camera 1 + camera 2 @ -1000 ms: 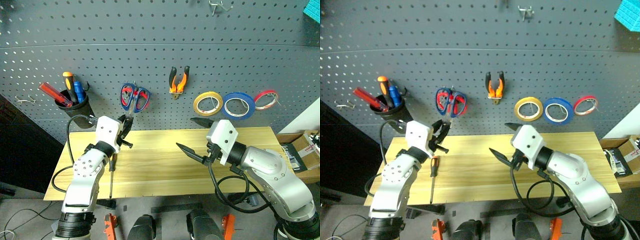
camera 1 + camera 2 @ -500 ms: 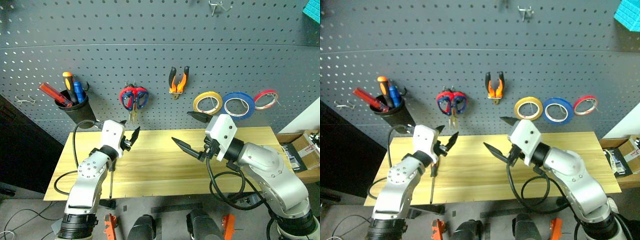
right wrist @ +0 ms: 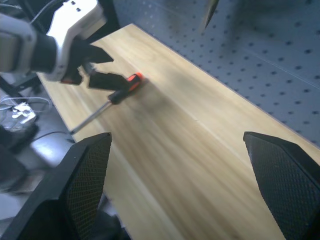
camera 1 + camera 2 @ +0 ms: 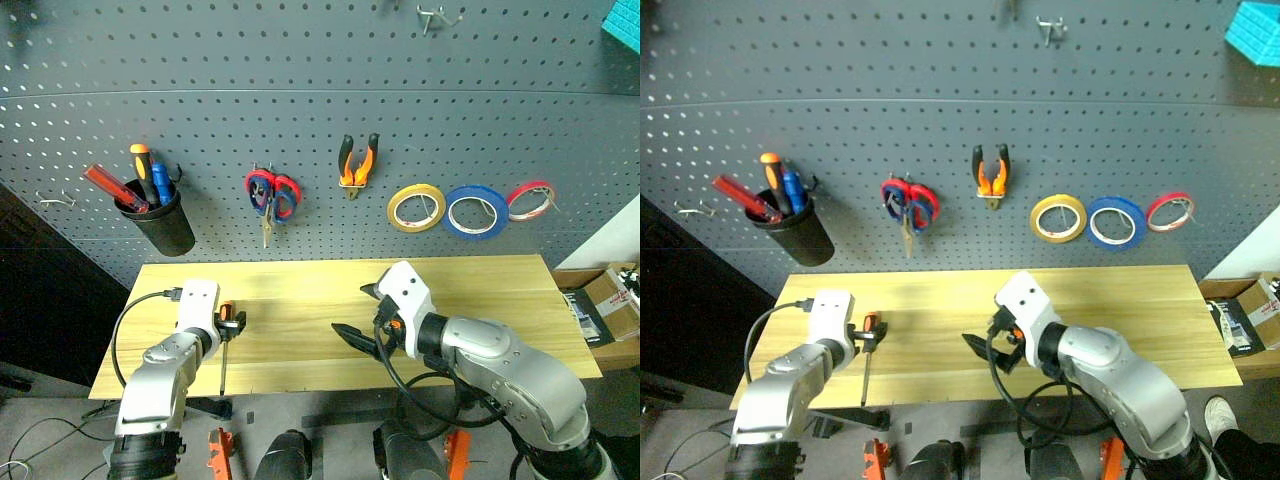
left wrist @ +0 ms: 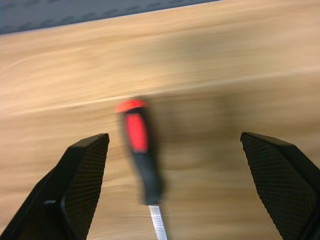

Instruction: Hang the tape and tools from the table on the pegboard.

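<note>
Screwdriver (image 5: 140, 150) blurred, tip cut off, betw open left claw (image 5: 175, 190) fingers

even indoor light, bright on the counter (image 4: 480, 280), pegboard (image 4: 300, 80) dimmer and flat grey. soft shadows on the wood under both arms. hole rows bow with lens distortion toward the edges. left wrist view is motion-blurred, screwdriver (image 5: 141, 150) smeared; right wrist view soft, pegboard there hazy. dark patch at far left beyond the counter.
</note>
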